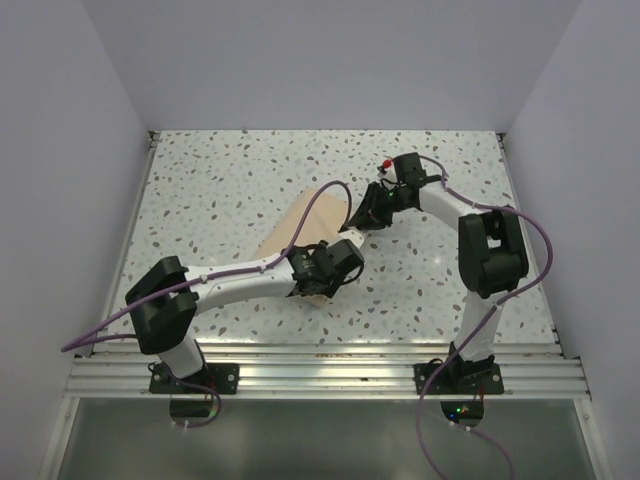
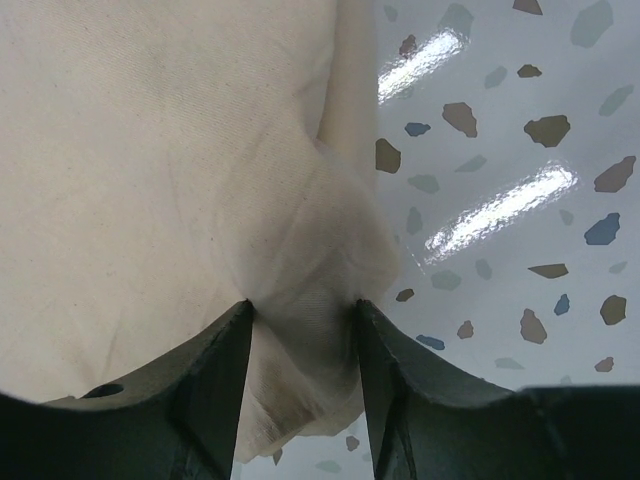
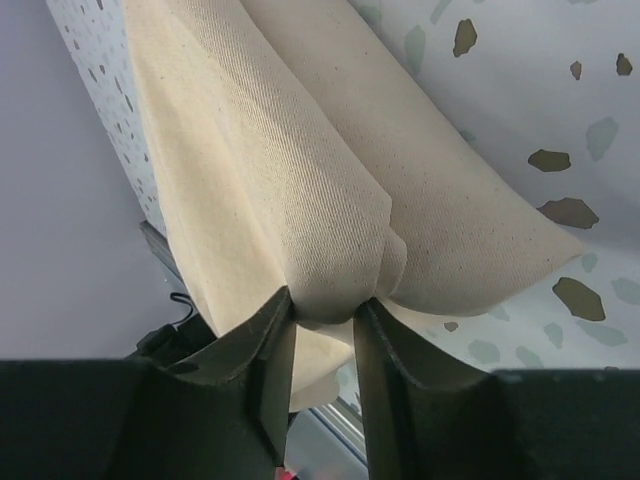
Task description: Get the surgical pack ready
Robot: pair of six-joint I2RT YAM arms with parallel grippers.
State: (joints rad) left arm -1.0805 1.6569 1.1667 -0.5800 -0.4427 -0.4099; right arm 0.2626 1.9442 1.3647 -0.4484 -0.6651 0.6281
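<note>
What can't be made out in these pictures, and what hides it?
Top view: the left gripper and right gripper cover parts of the tan cloth, so its full outline is unclear; their jaws are too small to read.
Left wrist view: the cloth runs off the top and left edges.
Both wrist views: folded cloth hides whatever may lie inside.

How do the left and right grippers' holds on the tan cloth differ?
The left gripper pinches a crumpled wad of the tan cloth, jaws wider; the right gripper pinches smooth folded layers, jaws closer. Left holds its near end, right its far end. Both are shut on it.
</note>
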